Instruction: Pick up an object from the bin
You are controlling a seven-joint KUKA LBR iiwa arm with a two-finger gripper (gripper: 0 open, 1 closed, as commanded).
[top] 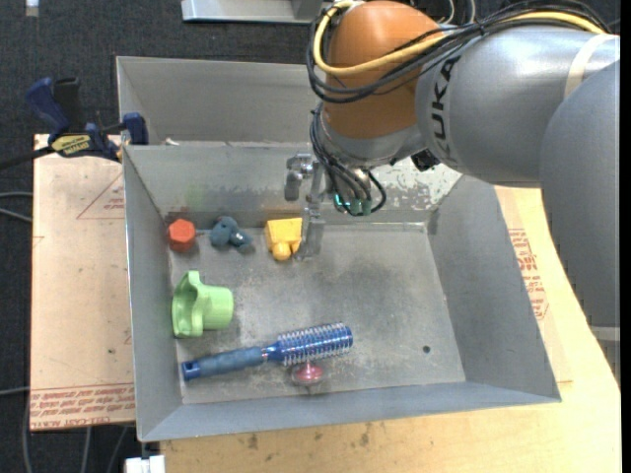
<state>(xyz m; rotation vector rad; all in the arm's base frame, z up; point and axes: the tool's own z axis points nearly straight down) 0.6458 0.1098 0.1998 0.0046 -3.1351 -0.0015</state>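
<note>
The gripper hangs low near the back wall of the bin, just beside the right edge of a small yellow block, and I cannot tell if the claw is open, closed or holding something.

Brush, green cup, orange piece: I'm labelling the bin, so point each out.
brush (pixel 264 353), camera view, handle near the head
green cup (pixel 203 306), camera view, its side wall
orange piece (pixel 181 233), camera view, its top face

The claw sits just right of a wedge, the brush in front.
</note>
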